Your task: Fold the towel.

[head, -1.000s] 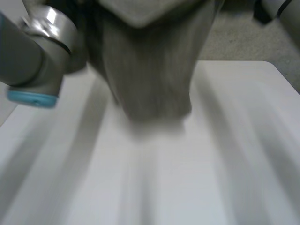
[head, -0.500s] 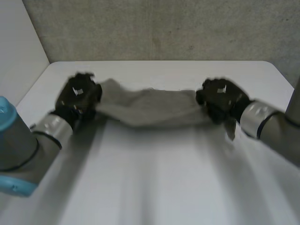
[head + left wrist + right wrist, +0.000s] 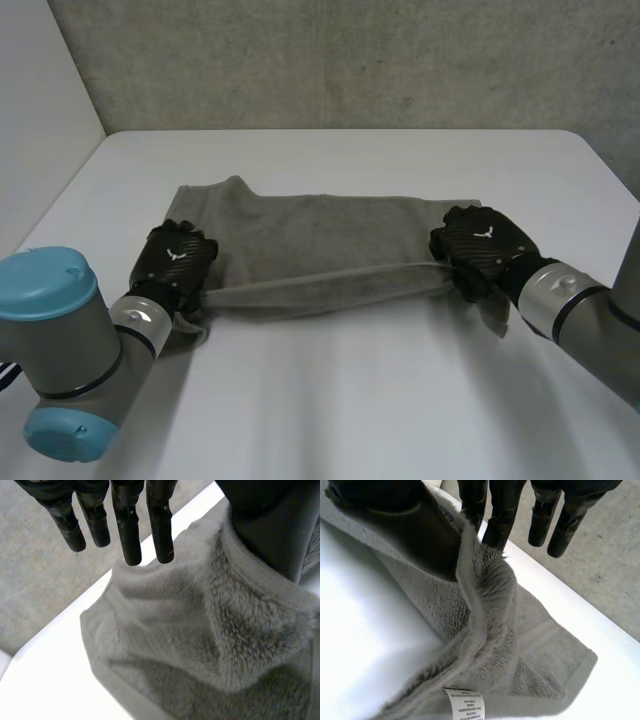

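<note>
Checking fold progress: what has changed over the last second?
The towel hung close to the camera, was then stretched out between the hands, and now lies spread on the table. The left hand and right hand have come nearer the robot, drawing the near edge along. Unchanged since half a second ago: one hand at each end of the towel.

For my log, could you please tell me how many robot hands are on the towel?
2. The left robot hand is open against the towel at its left end, by the near edge; the right robot hand pinches its right end.
</note>
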`<state>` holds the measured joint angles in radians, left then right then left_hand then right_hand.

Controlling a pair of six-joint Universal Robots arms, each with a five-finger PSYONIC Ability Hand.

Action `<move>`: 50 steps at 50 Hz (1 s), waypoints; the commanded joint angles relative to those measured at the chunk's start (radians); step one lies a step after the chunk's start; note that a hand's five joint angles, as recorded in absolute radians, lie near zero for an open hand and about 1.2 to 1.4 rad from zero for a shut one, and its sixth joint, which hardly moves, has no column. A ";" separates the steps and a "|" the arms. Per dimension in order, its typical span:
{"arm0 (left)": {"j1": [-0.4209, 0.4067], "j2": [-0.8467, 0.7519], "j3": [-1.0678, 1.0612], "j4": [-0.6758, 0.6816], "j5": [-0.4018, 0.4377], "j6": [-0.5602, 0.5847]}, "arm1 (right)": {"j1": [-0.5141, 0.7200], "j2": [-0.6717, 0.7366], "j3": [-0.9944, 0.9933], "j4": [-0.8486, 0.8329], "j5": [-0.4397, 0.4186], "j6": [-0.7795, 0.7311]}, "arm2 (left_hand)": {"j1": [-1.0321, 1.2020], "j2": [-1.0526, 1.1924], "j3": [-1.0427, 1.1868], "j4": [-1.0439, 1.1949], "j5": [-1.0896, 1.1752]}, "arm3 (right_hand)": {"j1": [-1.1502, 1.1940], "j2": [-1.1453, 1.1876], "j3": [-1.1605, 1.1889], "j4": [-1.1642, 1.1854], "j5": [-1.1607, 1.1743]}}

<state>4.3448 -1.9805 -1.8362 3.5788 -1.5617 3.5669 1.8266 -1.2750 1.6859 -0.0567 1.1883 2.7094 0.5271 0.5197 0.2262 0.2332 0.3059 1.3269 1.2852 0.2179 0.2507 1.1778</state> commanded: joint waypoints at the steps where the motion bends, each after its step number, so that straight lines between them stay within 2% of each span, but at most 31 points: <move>1: 0.004 -0.031 0.022 0.001 -0.063 0.000 | -0.035 -0.018 -0.017 0.064 -0.006 -0.003 | -0.073 -0.065 -0.052 -0.059 -0.026 | 0.069 0.111 -0.043 -0.076 0.044; 9: 0.025 -0.017 0.029 0.000 -0.089 0.001 | -0.092 -0.055 -0.041 0.127 -0.009 -0.002 | -0.132 -0.124 -0.052 -0.059 -0.085 | 0.069 0.111 -0.043 -0.076 0.044; 20: 0.030 0.117 -0.011 -0.008 -0.089 0.044 | -0.112 -0.066 -0.057 0.163 -0.007 0.000 | -0.114 -0.107 -0.052 -0.059 -0.067 | 0.069 0.111 -0.043 -0.076 0.044; 21: 0.032 0.135 -0.015 -0.011 -0.083 0.056 | -0.113 -0.066 -0.057 0.164 -0.009 0.001 | -0.082 -0.075 -0.052 -0.059 -0.035 | 0.069 0.111 -0.043 -0.076 0.044; 22: 0.032 0.150 -0.018 -0.020 -0.080 0.070 | -0.113 -0.066 -0.057 0.164 -0.009 0.001 | 0.040 0.048 -0.052 -0.059 0.087 | 0.069 0.111 -0.043 -0.076 0.044; 23: 0.032 0.150 -0.018 -0.020 -0.080 0.070 | -0.110 -0.066 -0.055 0.164 -0.007 0.003 | 0.042 0.049 -0.052 -0.059 0.088 | 0.069 0.111 -0.043 -0.076 0.044; 24: 0.032 0.166 -0.018 -0.032 -0.075 0.078 | -0.109 -0.066 -0.055 0.163 -0.009 0.004 | 0.297 0.305 -0.052 -0.059 0.344 | 0.069 0.111 -0.043 -0.076 0.044; 25: 0.032 0.166 -0.018 -0.032 -0.075 0.078 | -0.109 -0.066 -0.055 0.163 -0.009 0.004 | 0.300 0.307 -0.052 -0.059 0.347 | 0.069 0.111 -0.043 -0.076 0.044; 26: 0.032 0.179 -0.020 -0.044 -0.071 0.081 | -0.109 -0.066 -0.055 0.163 -0.009 0.004 | 0.486 0.493 -0.052 -0.059 0.533 | 0.069 0.111 -0.043 -0.076 0.044; 27: 0.033 0.190 -0.018 -0.054 -0.066 0.081 | -0.110 -0.064 -0.057 0.163 -0.009 0.004 | 0.502 0.510 -0.052 -0.059 0.549 | 0.069 0.111 -0.043 -0.076 0.044; 31: 0.036 0.198 -0.017 -0.066 -0.066 0.082 | -0.121 -0.063 -0.061 0.159 -0.013 0.004 | 0.459 0.466 -0.052 -0.059 0.505 | 0.069 0.111 -0.043 -0.076 0.044; 33: 0.059 0.198 -0.021 -0.069 -0.066 0.082 | -0.136 -0.063 -0.063 0.161 -0.013 0.004 | 0.196 0.203 -0.052 -0.059 0.243 | 0.069 0.111 -0.043 -0.076 0.044; 35: 0.073 0.195 -0.023 -0.069 -0.066 0.082 | -0.153 -0.063 -0.064 0.161 -0.013 0.004 | 0.110 0.117 -0.052 -0.059 0.157 | 0.069 0.111 -0.043 -0.076 0.044; 45: 0.102 0.167 -0.021 -0.069 -0.064 0.085 | -0.156 -0.064 -0.066 0.161 -0.012 0.004 | 0.056 0.064 -0.052 -0.059 0.103 | 0.069 0.111 -0.043 -0.076 0.044; 50: 0.105 0.141 -0.020 -0.077 -0.064 0.089 | -0.153 -0.063 -0.064 0.164 -0.009 0.004 | 0.153 0.161 -0.052 -0.059 0.200 | 0.069 0.111 -0.043 -0.076 0.044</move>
<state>4.4488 -1.8168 -1.8587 3.5083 -1.6259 3.6525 1.6697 -1.3388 1.6198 0.1052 1.1779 2.7136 0.6436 0.6407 0.2262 0.2332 0.4537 1.3270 1.3042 0.2179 0.2507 1.1822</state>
